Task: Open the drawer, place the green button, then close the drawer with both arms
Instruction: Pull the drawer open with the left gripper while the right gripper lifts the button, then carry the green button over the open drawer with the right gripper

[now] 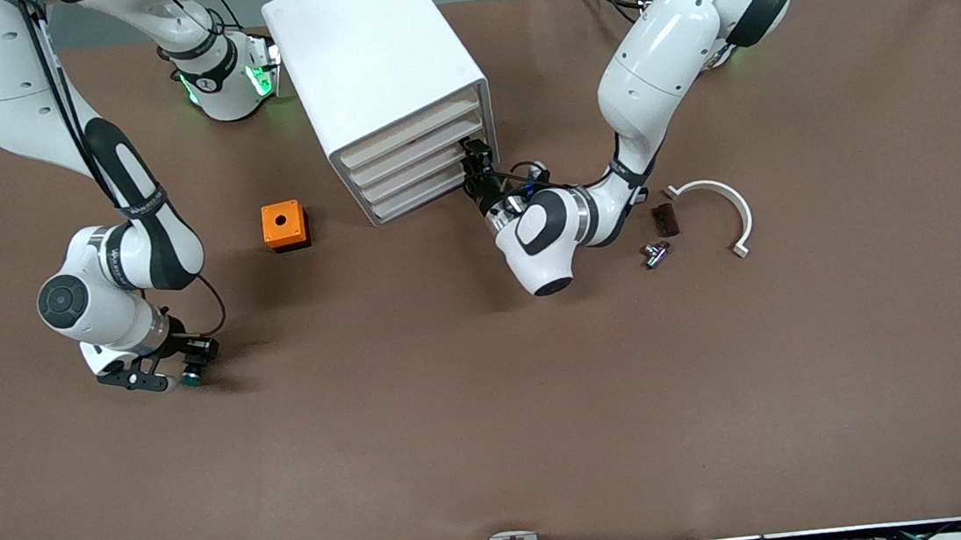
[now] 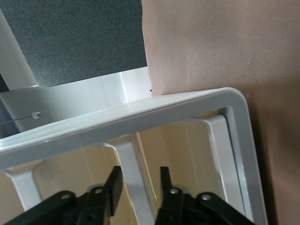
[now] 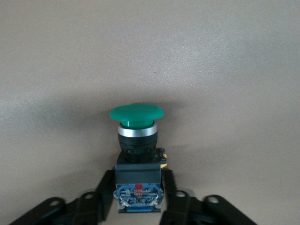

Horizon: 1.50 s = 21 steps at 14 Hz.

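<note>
The button (image 1: 191,375) has a green cap and a blue-black body. My right gripper (image 1: 194,362) is shut on it, low over the table toward the right arm's end. In the right wrist view the fingers (image 3: 104,187) press both sides of the button's (image 3: 136,140) body, around my right gripper's (image 3: 137,183) centre. The white drawer cabinet (image 1: 377,68) stands at the back middle, all drawer fronts (image 1: 423,174) flush. My left gripper (image 1: 474,160) is at the cabinet's front corner. In the left wrist view my left gripper (image 2: 139,180) is open, its fingers straddling a white bar (image 2: 133,164) of the cabinet front.
An orange box with a hole (image 1: 284,224) sits beside the cabinet toward the right arm's end. A white curved piece (image 1: 725,202), a small dark block (image 1: 664,219) and a small metal part (image 1: 655,253) lie toward the left arm's end.
</note>
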### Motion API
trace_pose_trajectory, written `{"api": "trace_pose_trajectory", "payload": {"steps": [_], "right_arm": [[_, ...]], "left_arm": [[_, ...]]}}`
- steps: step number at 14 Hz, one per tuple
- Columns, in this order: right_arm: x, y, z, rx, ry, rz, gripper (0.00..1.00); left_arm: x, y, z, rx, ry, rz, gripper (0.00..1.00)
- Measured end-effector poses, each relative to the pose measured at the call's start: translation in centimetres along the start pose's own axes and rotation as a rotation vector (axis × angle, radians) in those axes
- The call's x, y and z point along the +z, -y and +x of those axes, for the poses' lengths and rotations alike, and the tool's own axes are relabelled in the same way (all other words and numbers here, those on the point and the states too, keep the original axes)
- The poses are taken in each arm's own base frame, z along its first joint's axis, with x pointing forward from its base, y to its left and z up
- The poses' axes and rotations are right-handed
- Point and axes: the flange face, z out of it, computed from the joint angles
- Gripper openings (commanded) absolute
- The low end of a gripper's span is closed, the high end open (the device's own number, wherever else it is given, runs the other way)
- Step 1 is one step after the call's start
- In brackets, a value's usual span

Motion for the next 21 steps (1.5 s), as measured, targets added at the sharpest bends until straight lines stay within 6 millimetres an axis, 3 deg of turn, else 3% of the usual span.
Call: {"api": "trace_pose_trajectory", "payload": {"steps": [3,6,10,14,16,19,21], "right_arm": [[-1.0,0.2,0.4,-0.002,0.025,-0.001,0.00],[-4.8,0.6,1.1,-0.002,0.068,0.002,0.00],[-13.5,-0.1,0.3,0.007,0.108,0.015,0.00],[-22.5,-3.7,-2.4,0.058,0.149,0.034,0.00],[-26.5,-4.3,-4.2,0.098,0.166,0.040,0.00],[-31.9,-3.3,-7.0,0.160,0.181,0.034,0.00],[-33.2,-1.0,-7.7,0.233,0.181,0.020,0.00]], "left_arm": [[0.2,0.0,-0.1,0.000,-0.004,0.001,0.17],[0.2,0.0,0.0,-0.001,-0.003,0.000,0.13],[-0.2,-0.1,0.2,-0.018,0.002,-0.001,0.13],[-1.2,-0.2,0.5,-0.021,0.017,-0.007,0.14],[-2.4,-0.3,0.9,-0.023,0.035,-0.012,0.14],[-4.6,-0.3,1.6,-0.024,0.070,-0.024,0.17],[-6.5,-0.4,2.3,-0.027,0.100,-0.032,0.18]]}}
